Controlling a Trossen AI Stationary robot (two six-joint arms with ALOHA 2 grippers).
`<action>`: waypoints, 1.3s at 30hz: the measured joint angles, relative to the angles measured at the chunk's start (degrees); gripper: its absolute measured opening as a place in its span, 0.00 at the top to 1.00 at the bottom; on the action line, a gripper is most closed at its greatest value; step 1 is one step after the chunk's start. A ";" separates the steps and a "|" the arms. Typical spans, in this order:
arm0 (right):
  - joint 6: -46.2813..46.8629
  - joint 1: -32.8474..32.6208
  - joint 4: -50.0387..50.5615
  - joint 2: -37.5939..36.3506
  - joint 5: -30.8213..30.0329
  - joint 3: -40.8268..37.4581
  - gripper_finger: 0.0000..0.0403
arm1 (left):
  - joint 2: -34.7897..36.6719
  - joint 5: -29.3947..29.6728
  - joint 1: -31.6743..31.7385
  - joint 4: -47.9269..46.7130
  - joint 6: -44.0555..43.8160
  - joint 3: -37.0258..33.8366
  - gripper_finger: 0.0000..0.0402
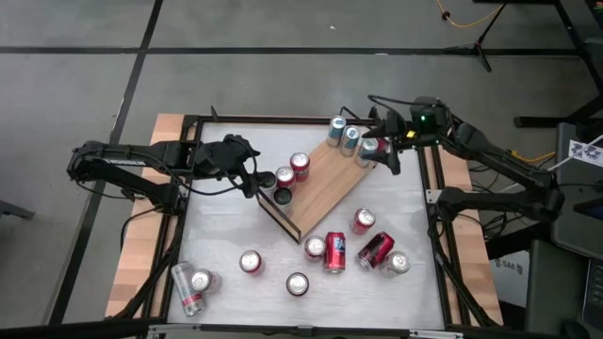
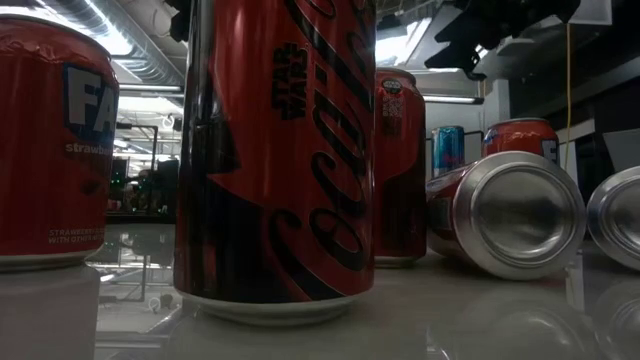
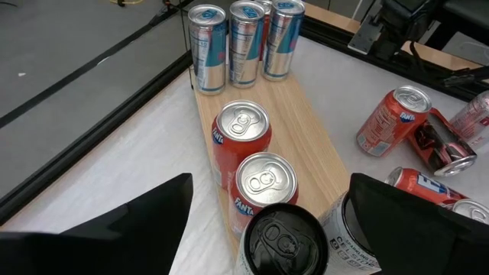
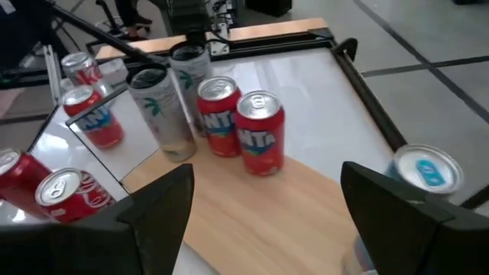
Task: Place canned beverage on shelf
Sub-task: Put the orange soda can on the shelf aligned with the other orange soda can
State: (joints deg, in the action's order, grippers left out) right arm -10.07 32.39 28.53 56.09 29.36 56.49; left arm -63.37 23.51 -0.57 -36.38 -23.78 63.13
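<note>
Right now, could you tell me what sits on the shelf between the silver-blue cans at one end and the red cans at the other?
Nothing: in the left wrist view the shelf is bare wood between the silver-blue cans and the red cans.

We see the white table [image 1: 405, 212] carrying the light-wood shelf [image 1: 325, 184], which lies diagonally between the two open pairs of jaws. Around the shelf, loose cans [image 1: 335, 252] stand or lie directly on the table, well apart from both jaws. On the shelf, three slim cans [image 3: 246, 42] stand just under the right jaws, and two red cans [image 3: 241, 137] stand before the left jaws.
</note>
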 joint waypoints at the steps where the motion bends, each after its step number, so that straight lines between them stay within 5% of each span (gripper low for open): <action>1: 0.00 -1.34 0.02 -0.12 -0.95 0.00 0.20 | 0.00 0.00 -0.01 0.00 -0.01 0.00 0.14; 20: 9.82 -26.22 3.06 -0.22 -13.92 0.01 0.20 | 0.00 0.00 -0.01 0.00 -0.01 0.00 0.14; 39: 21.82 -49.39 15.53 1.67 -36.35 0.04 0.20 | 0.00 0.00 0.00 -0.02 -0.01 0.00 0.14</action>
State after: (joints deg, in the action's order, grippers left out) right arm 11.76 -16.99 44.06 57.76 -7.00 56.53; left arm -63.37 23.50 -0.56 -36.40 -23.79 63.13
